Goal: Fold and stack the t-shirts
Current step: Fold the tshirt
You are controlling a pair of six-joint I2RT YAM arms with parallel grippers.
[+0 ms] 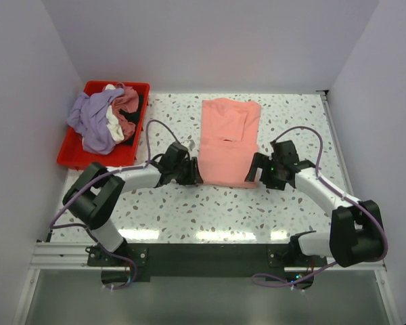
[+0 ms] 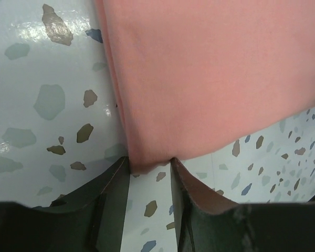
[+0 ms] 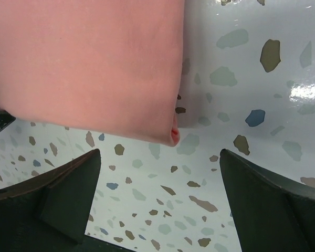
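Note:
A salmon-pink t-shirt [image 1: 229, 142] lies folded into a long strip in the middle of the table. My left gripper [image 1: 193, 172] is at its near left corner. In the left wrist view the narrow jaws [image 2: 149, 160] are closing on that corner of the shirt [image 2: 210, 79] between their tips. My right gripper [image 1: 260, 173] is at the near right corner. Its jaws [image 3: 160, 152] are wide open and empty, and the shirt's corner [image 3: 94, 68] lies just ahead of them, apart. A lavender tee [image 1: 91, 120], a white tee [image 1: 114, 126] and a dusty rose tee [image 1: 127, 101] lie heaped together.
The heap sits in a red plastic bin [image 1: 71, 160] at the far left of the speckled table [image 1: 189, 210]. White walls close in the left, back and right sides. The arm cables loop above both wrists.

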